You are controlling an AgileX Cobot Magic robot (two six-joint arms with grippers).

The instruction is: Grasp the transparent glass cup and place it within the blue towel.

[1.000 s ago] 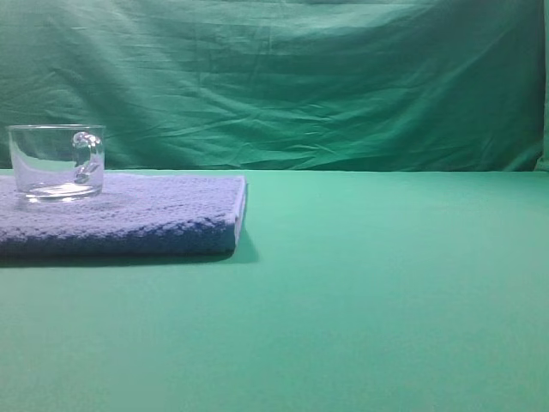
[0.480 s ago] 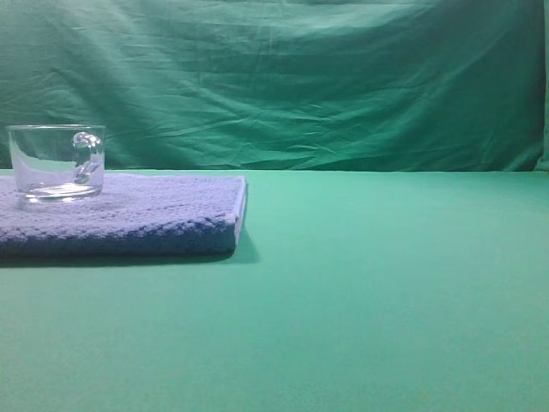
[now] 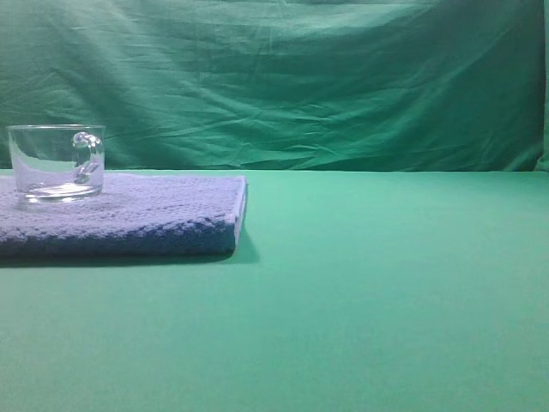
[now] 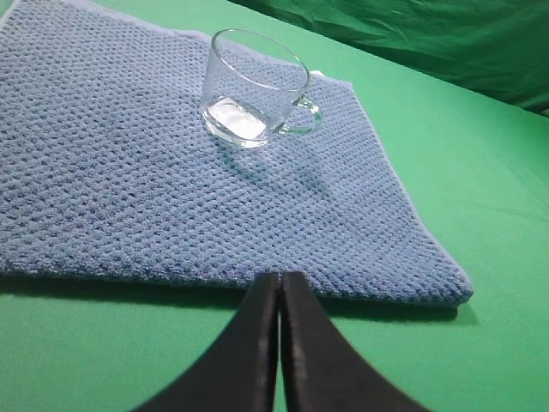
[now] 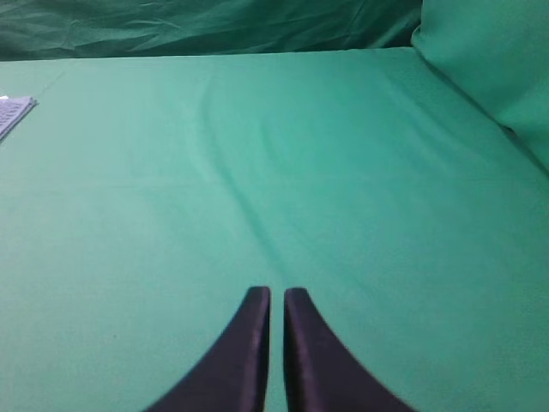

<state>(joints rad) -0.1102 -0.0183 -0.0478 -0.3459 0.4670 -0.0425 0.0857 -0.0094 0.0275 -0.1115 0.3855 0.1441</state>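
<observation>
Standing upright on blue towel (image 3: 129, 215), far-left corner: transparent glass cup (image 3: 56, 161), handle pointing right. Left wrist view: left gripper (image 4: 280, 279) closed, empty, short of towel's near edge. Right wrist view: right gripper (image 5: 276, 296) closed, empty, over green table (image 5: 343, 172).

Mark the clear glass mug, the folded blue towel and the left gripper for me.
clear glass mug (image 4: 249, 90), left wrist view, on its side wall.
folded blue terry towel (image 4: 129, 197), left wrist view, on its bare nubbly top.
left gripper (image 4: 280, 279), left wrist view, between its touching black fingertips.
</observation>
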